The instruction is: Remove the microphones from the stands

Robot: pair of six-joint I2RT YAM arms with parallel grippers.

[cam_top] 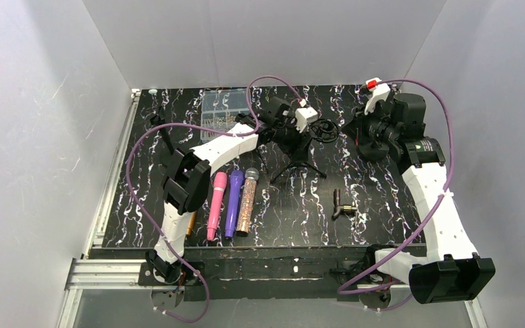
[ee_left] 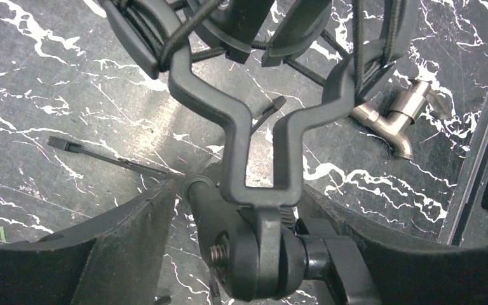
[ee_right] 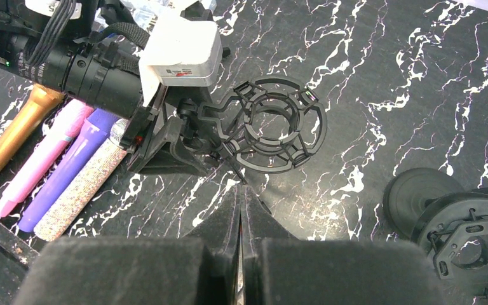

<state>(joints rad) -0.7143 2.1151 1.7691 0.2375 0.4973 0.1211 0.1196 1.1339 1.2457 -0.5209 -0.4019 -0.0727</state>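
Observation:
The black tripod stand [cam_top: 296, 152] stands at mid-table. Its shock-mount ring [ee_right: 273, 164] is empty, with no microphone in it. My left gripper [ee_left: 254, 254] has its jaws open around the stand's swivel joint [ee_left: 260, 244], not yet gripping it. It also shows in the top view [cam_top: 287, 133] and in the right wrist view [ee_right: 165, 143]. Pink [cam_top: 217, 201], purple [cam_top: 233, 201] and glitter [cam_top: 247, 198] microphones lie flat on the table left of the stand. My right gripper [ee_right: 241, 190] is shut and empty, a little to the right of the stand [cam_top: 359, 130].
A gold microphone [ee_right: 13, 136] lies beside the pink one. A clear parts box [cam_top: 219, 113] sits at the back. A metal adapter [cam_top: 342, 205] lies in front of the stand. A black round base [ee_right: 419, 197] and a second shock mount [ee_right: 470, 244] lie at the right.

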